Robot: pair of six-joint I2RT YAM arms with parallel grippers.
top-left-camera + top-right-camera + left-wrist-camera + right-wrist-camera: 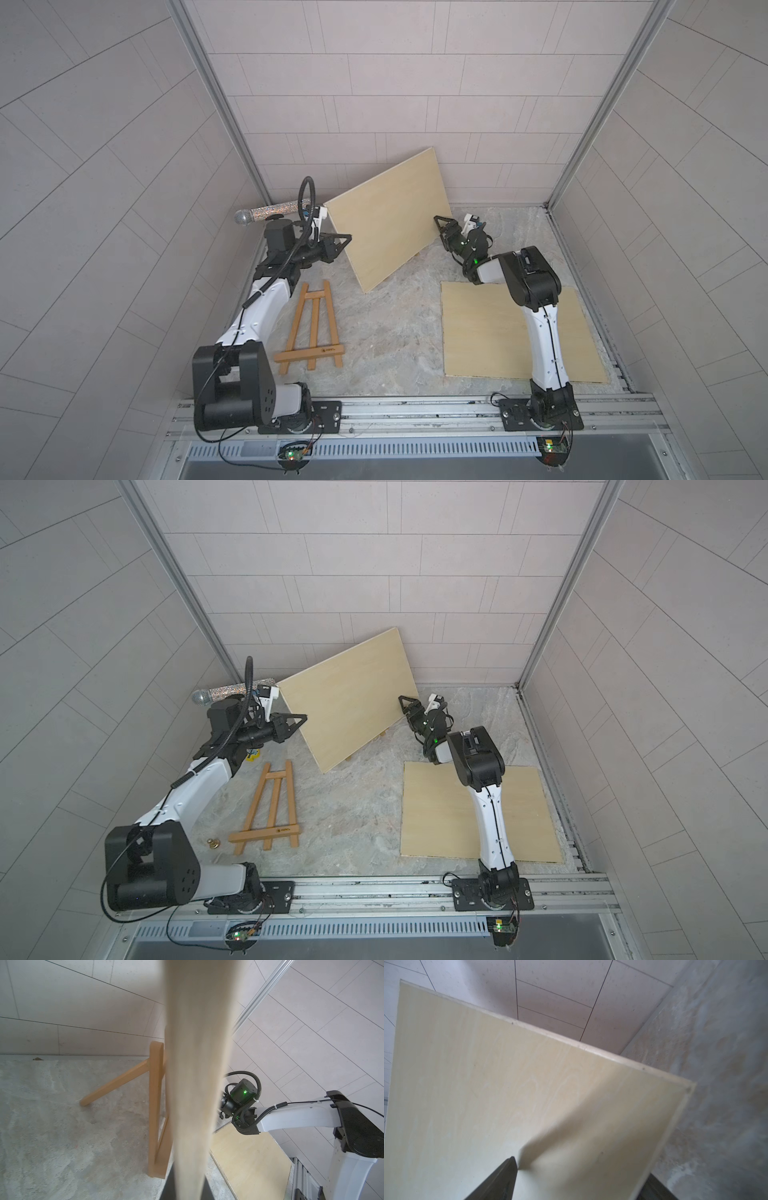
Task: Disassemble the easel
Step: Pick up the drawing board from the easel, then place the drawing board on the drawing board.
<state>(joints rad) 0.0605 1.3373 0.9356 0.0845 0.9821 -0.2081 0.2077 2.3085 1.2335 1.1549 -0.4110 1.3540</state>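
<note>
A pale wooden board [388,216] stands tilted at the back of the table, leaning on an upright wooden easel [155,1105]. In a top view only the easel's feet [349,757] show under the board. My left gripper [345,241] is shut on the board's left edge, which runs between its jaws in the left wrist view [188,1190]. My right gripper [440,224] is open at the board's right edge. Its jaws straddle that edge in the right wrist view [577,1186]: one finger [500,1180] lies against the front face, the other sits past the edge.
A second wooden easel [311,328] lies flat near the left arm. Another pale board [490,332] lies flat under the right arm. A glittery microphone [266,212] rests at the back left. A small brass piece [214,843] sits by the left arm's base.
</note>
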